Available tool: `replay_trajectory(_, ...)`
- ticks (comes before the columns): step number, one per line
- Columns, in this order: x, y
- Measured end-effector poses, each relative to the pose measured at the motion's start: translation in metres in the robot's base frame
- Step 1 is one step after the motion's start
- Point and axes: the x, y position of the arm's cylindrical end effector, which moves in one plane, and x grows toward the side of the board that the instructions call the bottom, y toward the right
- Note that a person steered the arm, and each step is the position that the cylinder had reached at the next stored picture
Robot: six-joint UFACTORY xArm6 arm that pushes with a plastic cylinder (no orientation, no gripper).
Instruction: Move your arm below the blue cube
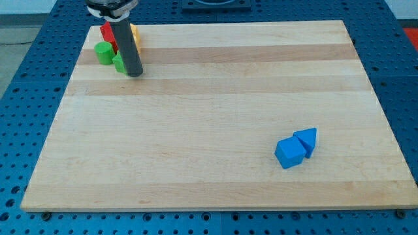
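Note:
The blue cube [290,153] lies on the wooden board [209,117] at the view's lower right. A second blue block [307,140], wedge-like in shape, touches its upper right side. My tip [134,74] stands on the board near the view's top left, far up and to the left of the blue cube. The dark rod rises from it and hides parts of the blocks behind it.
A cluster of blocks sits at the top left beside my tip: a green block [103,52], another green block [118,62] partly behind the rod, a red block [108,34], and a yellow block [135,34]. A blue perforated table [26,72] surrounds the board.

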Motion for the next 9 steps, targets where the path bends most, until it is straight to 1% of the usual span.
replay_trajectory(1, -0.007, -0.005)
replay_trajectory(2, 0.006, -0.005)
replay_trajectory(3, 0.047, -0.010)
replay_trajectory(4, 0.052, -0.030)
replay_trajectory(6, 0.006, -0.034)
replay_trajectory(9, -0.014, -0.034)
